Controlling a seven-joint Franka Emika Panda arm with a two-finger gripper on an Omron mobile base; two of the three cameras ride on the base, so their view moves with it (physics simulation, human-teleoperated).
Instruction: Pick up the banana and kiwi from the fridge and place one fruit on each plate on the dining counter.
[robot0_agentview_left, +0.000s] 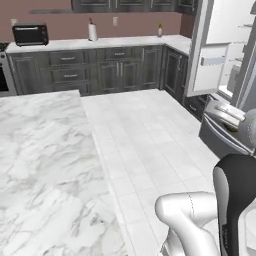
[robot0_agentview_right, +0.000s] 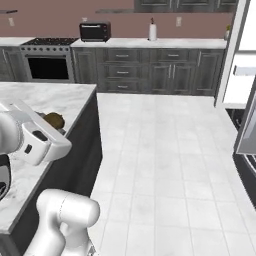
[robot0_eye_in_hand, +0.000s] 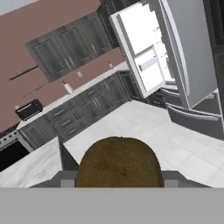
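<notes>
pale square floor tiles run across a simulated kitchen toward dark grey wall cabinets under a dusty pink wall. on the wall counter sit a black toaster oven and a white paper towel roll; a black oven is built in to the left of the cabinets. no brand, label or readable writing shows anywhere.

the dining counter, a white marble island veined in grey with a dark base, fills the left side of both base views. the fridge stands at the right with its white door swung open and the lower drawers shut.

the gripper hangs over the floor to the right of the island, its fingers part way closed around the kiwi, a dull brown, fuzzy, egg-shaped fruit. in the hand view the kiwi sits pinched between the two grey finger pads, filling the lower centre. from the right base view it peeks out as a small brown lump just beyond the white hand.
</notes>
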